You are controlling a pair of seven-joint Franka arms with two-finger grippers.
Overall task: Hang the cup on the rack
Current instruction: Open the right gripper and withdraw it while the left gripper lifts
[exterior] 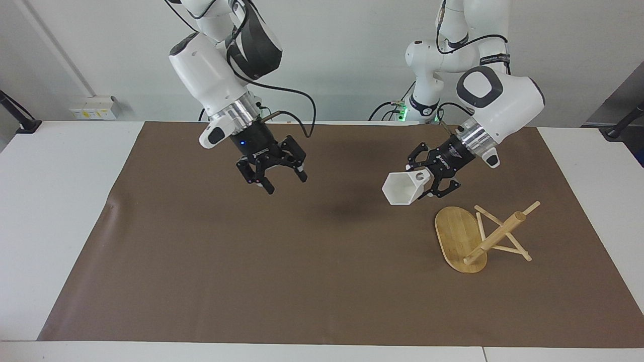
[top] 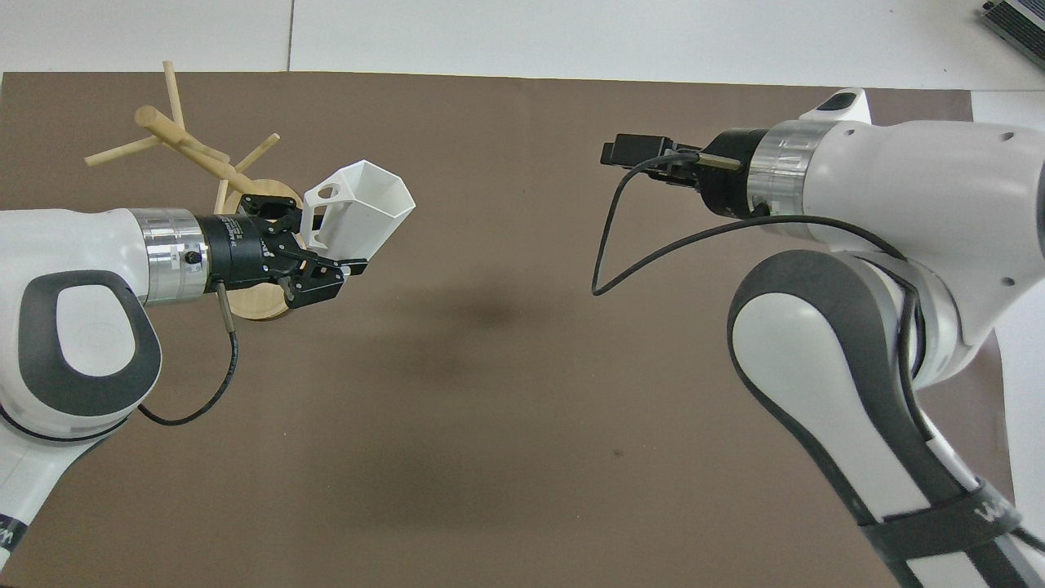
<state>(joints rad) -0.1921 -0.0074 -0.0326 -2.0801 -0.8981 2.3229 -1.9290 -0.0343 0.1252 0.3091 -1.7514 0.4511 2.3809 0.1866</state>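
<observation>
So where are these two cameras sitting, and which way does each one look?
Facing view: high across the table, looking at the robots; both arms show, cut off at the top, left gripper holding the cup near the rack, right gripper open over the brown mat.
Overhead view: above the robots' end, looking forward and steeply down; both forearms enter from the bottom.
Shared: cup, rack, mat and both arms, half a turn apart.
</observation>
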